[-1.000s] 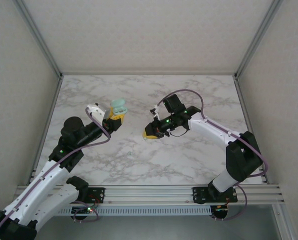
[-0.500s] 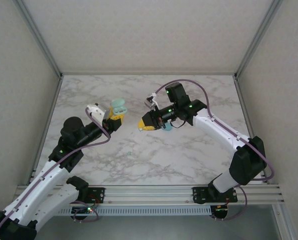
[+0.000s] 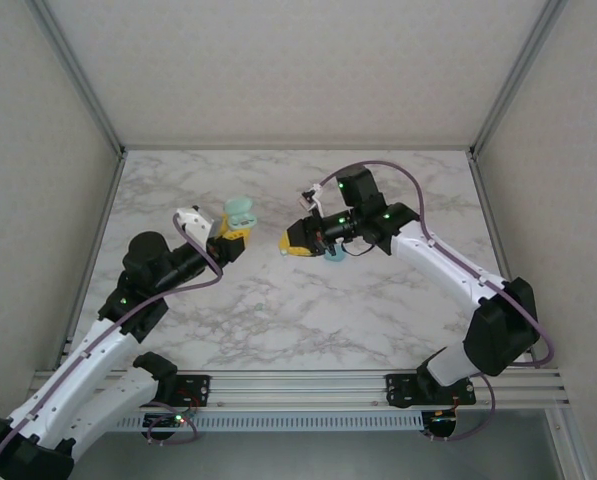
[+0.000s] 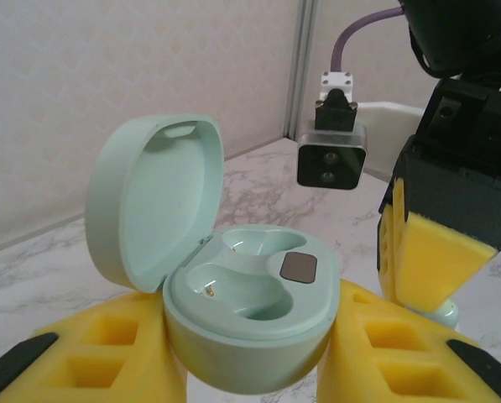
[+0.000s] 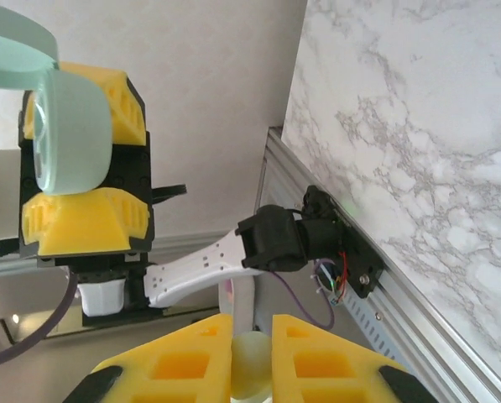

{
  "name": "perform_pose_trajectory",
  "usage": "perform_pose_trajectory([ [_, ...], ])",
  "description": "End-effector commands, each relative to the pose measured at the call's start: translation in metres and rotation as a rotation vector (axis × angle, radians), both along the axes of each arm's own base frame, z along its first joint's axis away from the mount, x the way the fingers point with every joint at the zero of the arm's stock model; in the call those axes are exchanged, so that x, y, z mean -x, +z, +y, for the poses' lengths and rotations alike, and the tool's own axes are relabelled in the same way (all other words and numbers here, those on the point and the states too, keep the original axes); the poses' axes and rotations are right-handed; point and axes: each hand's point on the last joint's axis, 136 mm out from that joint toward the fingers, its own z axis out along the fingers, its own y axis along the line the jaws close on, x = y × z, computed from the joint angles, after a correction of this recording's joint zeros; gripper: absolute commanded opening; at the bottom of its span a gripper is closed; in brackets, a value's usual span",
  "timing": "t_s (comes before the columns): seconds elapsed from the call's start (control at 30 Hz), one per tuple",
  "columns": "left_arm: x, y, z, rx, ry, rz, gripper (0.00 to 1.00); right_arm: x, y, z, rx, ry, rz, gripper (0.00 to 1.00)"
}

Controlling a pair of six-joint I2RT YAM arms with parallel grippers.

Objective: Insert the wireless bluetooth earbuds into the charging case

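Left jaws: set narrow around the base of the open case (image 4: pixel 248 323), holding it off the bench (image 3: pixel 278 320).
Right jaws: pinched shut on a pale green earbud (image 5: pixel 250 365), which sits between the yellow pads (image 5: pixel 334 357).
Change: over the last second the right jaws have lifted from lower over the bench and swung up and back, now level with the case; the transfer looks close to starting.
Right arm (image 3: pixel 438 265): stretched in from the right, elbow bent, wrist turned sideways so its jaws face left at the case.
Left arm (image 3: pixel 148 275): reaching forward and right, wrist tipped up, unchanged, presenting the case.
Case: lid hinged back, both sockets (image 4: pixel 250 298) empty and facing up.
Earbud: near the case, just to its right, not yet above a socket.
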Motion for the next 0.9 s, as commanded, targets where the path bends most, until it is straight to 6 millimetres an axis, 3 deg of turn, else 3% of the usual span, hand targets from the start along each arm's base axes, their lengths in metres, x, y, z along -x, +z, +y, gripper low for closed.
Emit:
perform_pose_trajectory([
  [0.0, 0.002, 0.021, -0.005, 0.025, -0.032, -0.042, 0.26, -0.008, 0.011, -0.008, -0.021, -0.051, -0.029, 0.15],
  [0.13, -0.001, 0.017, -0.015, 0.021, -0.066, -0.033, 0.26, -0.016, 0.018, -0.019, -0.050, -0.086, -0.041, 0.14],
  [0.57, 0.012, 0.013, -0.067, -0.030, -0.271, -0.134, 0.24, -0.014, 0.075, -0.034, -0.132, -0.147, -0.448, 0.15],
  [0.87, 0.015, 0.024, -0.079, -0.009, -0.314, -0.154, 0.23, -0.014, 0.078, -0.022, -0.130, -0.123, -0.500, 0.16],
])
